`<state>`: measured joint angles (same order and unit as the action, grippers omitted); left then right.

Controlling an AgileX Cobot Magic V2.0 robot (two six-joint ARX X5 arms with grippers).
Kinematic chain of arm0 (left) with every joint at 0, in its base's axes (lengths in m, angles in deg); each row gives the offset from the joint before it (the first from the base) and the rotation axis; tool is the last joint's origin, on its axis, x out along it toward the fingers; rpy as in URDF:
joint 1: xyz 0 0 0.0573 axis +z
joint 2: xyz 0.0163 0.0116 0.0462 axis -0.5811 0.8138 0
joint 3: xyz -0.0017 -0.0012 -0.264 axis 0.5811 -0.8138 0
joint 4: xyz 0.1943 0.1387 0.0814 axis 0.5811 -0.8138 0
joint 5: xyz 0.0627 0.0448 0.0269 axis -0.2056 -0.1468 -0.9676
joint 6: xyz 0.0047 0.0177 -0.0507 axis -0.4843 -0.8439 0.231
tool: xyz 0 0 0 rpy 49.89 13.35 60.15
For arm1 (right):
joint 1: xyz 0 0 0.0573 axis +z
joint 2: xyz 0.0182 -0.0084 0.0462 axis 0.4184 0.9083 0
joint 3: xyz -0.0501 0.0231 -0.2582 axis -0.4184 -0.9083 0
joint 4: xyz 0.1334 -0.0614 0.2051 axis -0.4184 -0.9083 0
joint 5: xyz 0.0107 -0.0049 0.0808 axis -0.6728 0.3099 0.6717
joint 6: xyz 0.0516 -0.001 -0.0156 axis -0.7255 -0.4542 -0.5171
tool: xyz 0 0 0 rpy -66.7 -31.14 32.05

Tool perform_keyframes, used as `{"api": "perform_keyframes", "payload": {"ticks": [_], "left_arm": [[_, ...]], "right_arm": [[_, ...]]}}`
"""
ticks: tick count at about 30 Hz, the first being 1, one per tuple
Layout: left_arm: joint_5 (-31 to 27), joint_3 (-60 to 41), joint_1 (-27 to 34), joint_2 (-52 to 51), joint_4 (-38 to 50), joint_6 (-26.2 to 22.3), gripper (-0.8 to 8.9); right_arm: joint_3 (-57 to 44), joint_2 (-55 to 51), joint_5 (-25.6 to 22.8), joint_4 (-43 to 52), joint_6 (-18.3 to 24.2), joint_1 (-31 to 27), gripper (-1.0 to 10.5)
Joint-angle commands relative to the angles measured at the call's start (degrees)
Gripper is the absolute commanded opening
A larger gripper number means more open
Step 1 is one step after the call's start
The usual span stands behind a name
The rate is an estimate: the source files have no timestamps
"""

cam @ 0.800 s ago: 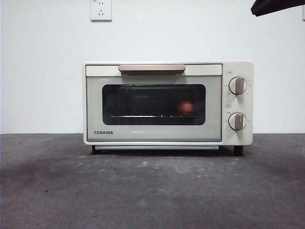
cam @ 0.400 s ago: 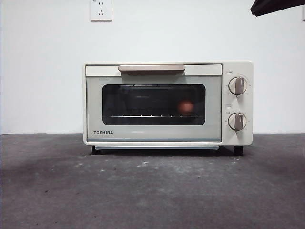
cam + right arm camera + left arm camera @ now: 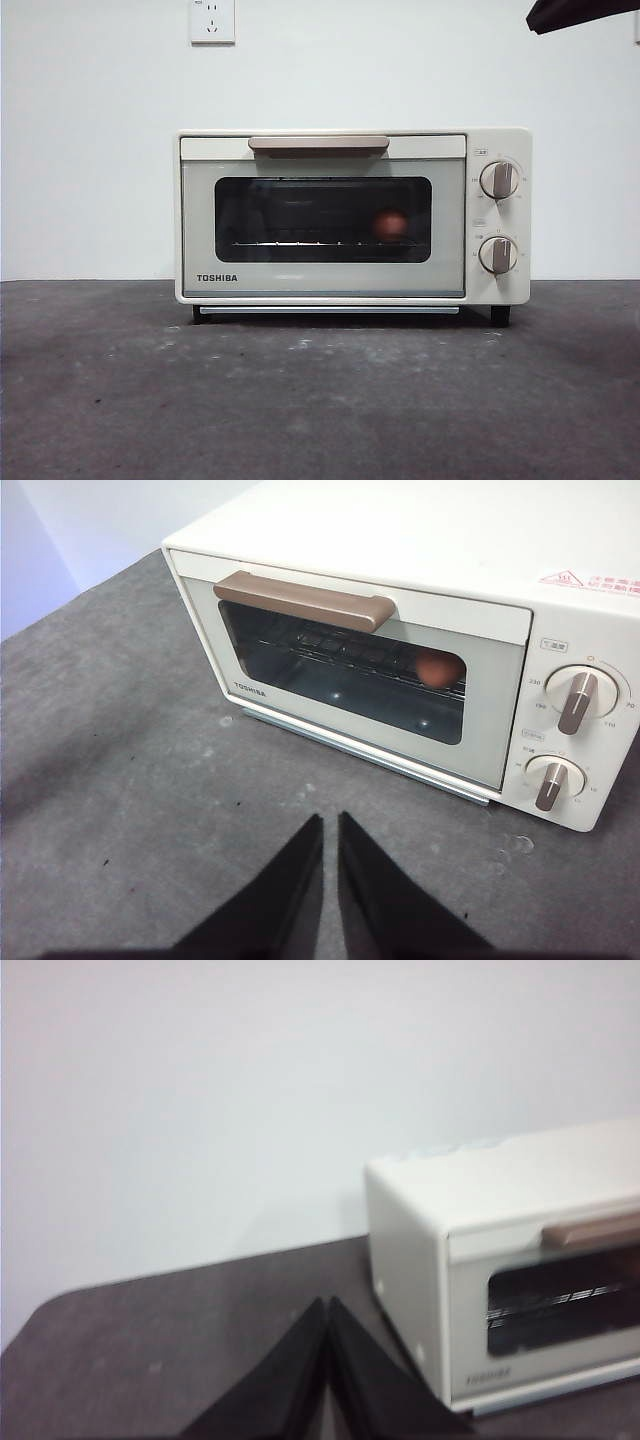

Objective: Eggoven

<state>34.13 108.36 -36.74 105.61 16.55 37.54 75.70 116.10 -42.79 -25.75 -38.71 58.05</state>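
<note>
1. The right gripper (image 3: 330, 825), two black tapering jaws, hangs above the dark grey table (image 3: 120, 780) in front of the oven, its jaws drawn nearly together with only a thin slit between the tips and nothing held
2. The left gripper (image 3: 328, 1305), also black, has its jaws pressed together and empty; it hovers over the table off the oven's left end, apart from it
3. In the front view only one black arm tip (image 3: 580, 12) shows, at the top right corner, well above the oven
4. The cream boxy TOSHIBA toaster oven (image 3: 352, 215) stands on its short black feet in the middle of the table, its long axis running left to right and its door facing the front camera; the door is closed
5. The tan bar handle (image 3: 318, 144) lies horizontally along the top of the door, above the dark glass window (image 3: 322, 218)
6. Two round knobs (image 3: 499, 180) with tan grips sit one above the other on the panel right of the door, both grips pointing roughly upright
7. The small round reddish-brown egg (image 3: 390, 224) rests inside the oven on the wire rack (image 3: 340, 648), toward the right end of the window, seen through the glass
8. A white wall socket (image 3: 212, 20) sits on the white wall behind, above and left of the oven
</note>
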Motion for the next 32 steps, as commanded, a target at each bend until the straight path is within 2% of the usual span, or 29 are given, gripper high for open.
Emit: {"api": "perform_keyframes", "payload": {"ticks": [1, 6, 15, 23, 32], "left_arm": [[-0.3, -5.2, 0.8, -3.9, 1.9, -0.3, 0.07], [-0.3, -13.2, 2.4, -9.9, 1.4, 0.0, 0.08], [-0.3, -21.9, 3.1, -15.9, 0.3, 0.1, 0.07], [-0.3, -23.6, 3.1, -15.9, -7.1, 2.8, 0.08], [-0.3, -23.6, 3.1, -15.9, -5.9, 4.0, 0.08]], "right_arm": [[0.3, 0.2, -0.2, 0.6, 0.5, 0.4, 0.1], [0.3, 0.2, -0.2, 0.6, 0.5, 0.4, 0.1], [0.3, 0.2, -0.2, 0.6, 0.5, 0.4, 0.1], [0.3, 0.2, -0.2, 0.6, 0.5, 0.4, 0.1], [0.3, 0.2, -0.2, 0.6, 0.5, 0.4, 0.1]]}}
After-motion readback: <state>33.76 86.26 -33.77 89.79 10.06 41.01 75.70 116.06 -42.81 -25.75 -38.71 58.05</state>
